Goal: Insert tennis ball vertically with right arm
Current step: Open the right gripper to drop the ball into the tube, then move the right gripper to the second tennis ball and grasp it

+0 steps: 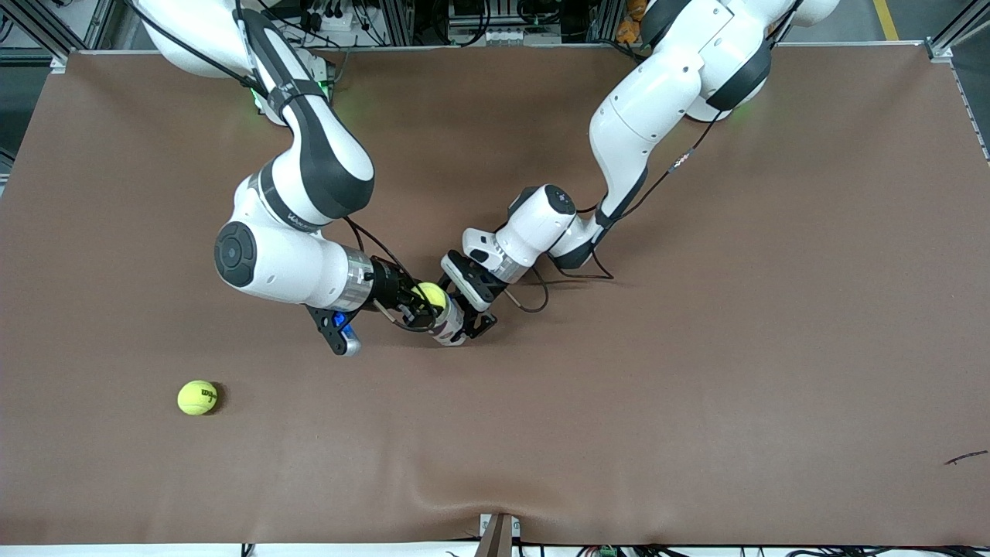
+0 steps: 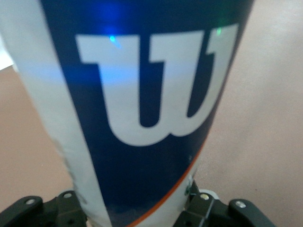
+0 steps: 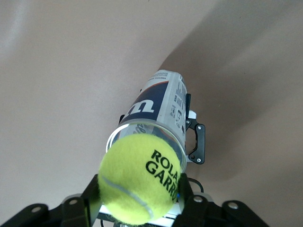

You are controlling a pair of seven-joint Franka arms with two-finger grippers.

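A brown table cover (image 1: pixel 696 371) (slightly rumpled at the camera-side edge) shows a small dark mark (image 1: pixel 965 458).

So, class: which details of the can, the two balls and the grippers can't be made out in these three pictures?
- Can, front view: mostly covered by the held ball and both grippers.
- Can's inside, right wrist view: blocked by that ball.
- Can's ends, left wrist view: cut off by the edges.
- Left gripper: fingertips hidden by the can.
- Loose ball: print too small.

A wide table covered in smooth brown matting (image 1: pixel 696 402) fills the scene under even light, with grey aluminium framing (image 1: pixel 402 19) and tangled black cables (image 1: pixel 340 15) lining its edge by the robot bases.
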